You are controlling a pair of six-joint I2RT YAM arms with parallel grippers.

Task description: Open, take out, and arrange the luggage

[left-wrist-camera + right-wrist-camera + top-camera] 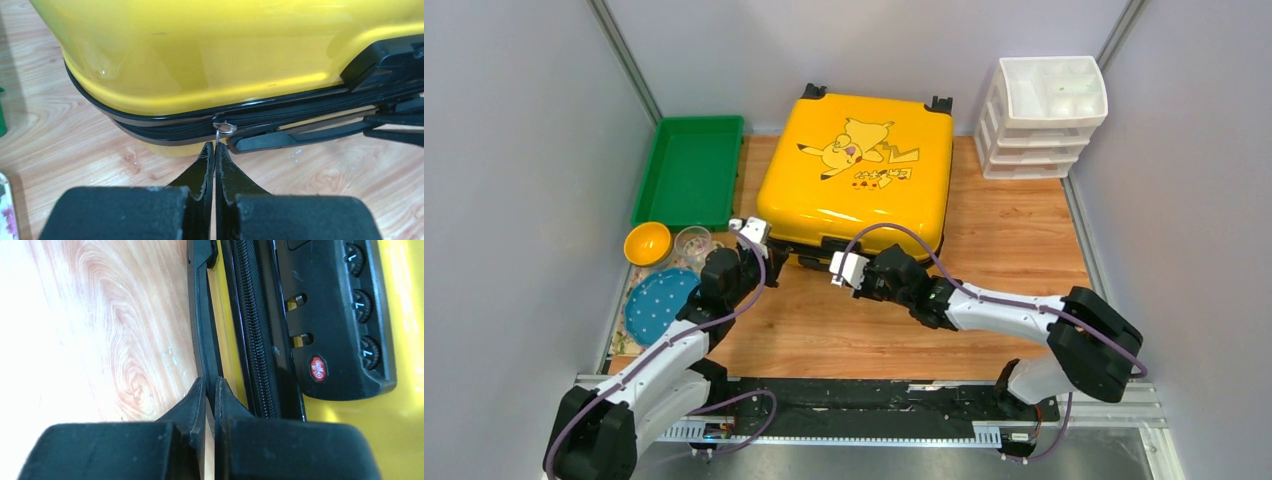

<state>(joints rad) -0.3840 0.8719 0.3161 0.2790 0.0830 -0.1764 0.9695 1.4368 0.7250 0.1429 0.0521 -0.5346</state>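
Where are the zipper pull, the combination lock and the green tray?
zipper pull (224,128), left wrist view, metal ring
combination lock (330,315), right wrist view, black body
green tray (688,170), top view, bare floor

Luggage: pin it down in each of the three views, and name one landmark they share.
Top external: the luggage lies flat at centre-back, print up.
Left wrist: its yellow shell and zipper fill the upper half.
Right wrist: its side with the lock runs down the right half.
Shared landmark: the black carry handle on its near edge.
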